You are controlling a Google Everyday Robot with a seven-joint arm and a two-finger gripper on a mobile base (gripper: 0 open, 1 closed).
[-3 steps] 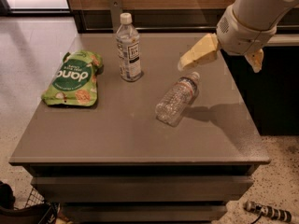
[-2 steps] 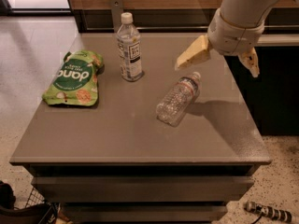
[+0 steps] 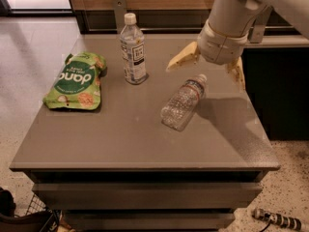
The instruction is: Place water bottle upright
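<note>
Water bottle lies on its side (cap end nearest) just under the pincer, fingers spread apart.

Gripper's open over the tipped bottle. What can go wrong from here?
1. The water bottle lies loose on its side on the table. The gripper hangs open above its cap end, and a finger touching first may roll it away.
2. Gripped near the cap, the body might swing and land tilted.
3. One finger points toward the taller bottle, so a sweep that way could knock it over.
</note>
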